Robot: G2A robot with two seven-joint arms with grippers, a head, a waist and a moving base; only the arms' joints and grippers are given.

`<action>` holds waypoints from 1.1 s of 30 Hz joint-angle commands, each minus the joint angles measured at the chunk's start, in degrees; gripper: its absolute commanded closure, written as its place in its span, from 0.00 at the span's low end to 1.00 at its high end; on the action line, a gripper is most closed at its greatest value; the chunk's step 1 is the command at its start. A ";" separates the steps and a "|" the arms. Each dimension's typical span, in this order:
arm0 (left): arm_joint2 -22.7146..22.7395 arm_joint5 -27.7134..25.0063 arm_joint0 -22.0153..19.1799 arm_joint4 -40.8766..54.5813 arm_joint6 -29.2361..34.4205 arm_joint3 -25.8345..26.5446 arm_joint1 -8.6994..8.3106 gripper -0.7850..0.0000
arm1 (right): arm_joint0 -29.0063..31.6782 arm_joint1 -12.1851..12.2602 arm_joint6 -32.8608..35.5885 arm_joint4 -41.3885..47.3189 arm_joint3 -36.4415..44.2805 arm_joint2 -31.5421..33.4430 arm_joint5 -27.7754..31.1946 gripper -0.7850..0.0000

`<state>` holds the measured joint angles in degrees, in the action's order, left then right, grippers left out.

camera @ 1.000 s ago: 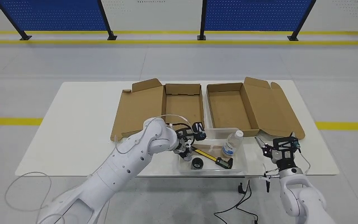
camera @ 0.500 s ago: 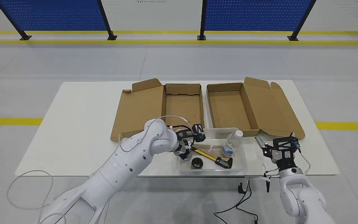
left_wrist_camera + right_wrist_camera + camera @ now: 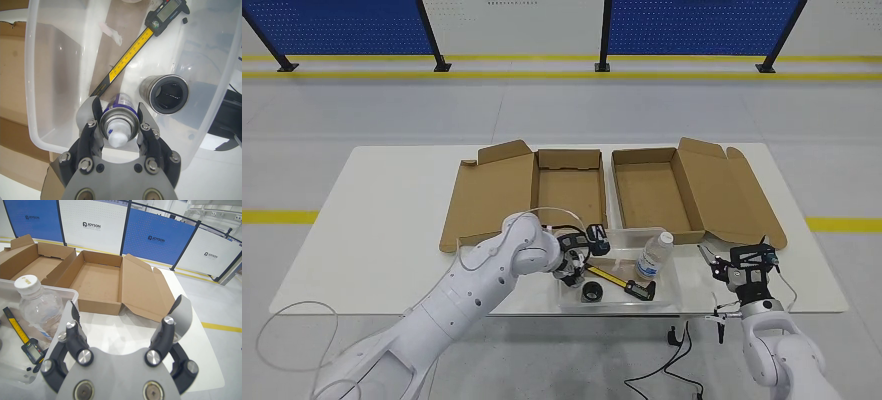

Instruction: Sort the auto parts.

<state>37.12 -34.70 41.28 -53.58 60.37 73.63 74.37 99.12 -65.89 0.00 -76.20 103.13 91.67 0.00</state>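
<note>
Left gripper (image 3: 118,108) clamps the spray can (image 3: 122,100) just under its rim, upright in the clear bin (image 3: 30,75) at the table's near edge, beside the linear bearing (image 3: 164,94): a grip suited to lifting it straight out. Right gripper (image 3: 127,305) hangs spread wide, near right.

A white worktop (image 3: 372,220) holds an open cardboard box (image 3: 570,195), a second open box (image 3: 650,195) beside it, and a clear plastic tub (image 3: 627,232) near both.

The left arm reaches to the left end of the clear bin (image 3: 28,85), its pincer (image 3: 118,111) inside the bin, fingers clamped on a spray can (image 3: 122,100). The right pincer (image 3: 126,309) sits just right of the bin, fingers spread wide.
</note>
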 commanded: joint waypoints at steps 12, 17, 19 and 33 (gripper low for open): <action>2.53 1.62 0.60 0.36 -0.96 4.62 -0.74 1.00 | 0.00 0.00 0.00 0.00 0.00 0.00 0.00 0.00; 5.34 2.53 2.07 1.18 -1.08 9.00 -1.68 1.00 | 0.00 0.00 0.00 0.00 0.00 0.00 0.00 0.00; 6.78 2.90 2.99 1.58 -1.16 11.07 -2.17 1.00 | 0.00 0.00 0.00 0.00 0.00 0.00 0.00 0.00; 20.40 5.61 16.15 1.60 3.42 32.64 -6.94 1.00 | 0.00 0.00 0.00 0.00 0.00 0.00 0.00 0.00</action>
<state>56.81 -29.01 56.64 -51.48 63.19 104.90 67.69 99.12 -65.89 0.00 -76.20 103.13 91.67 0.00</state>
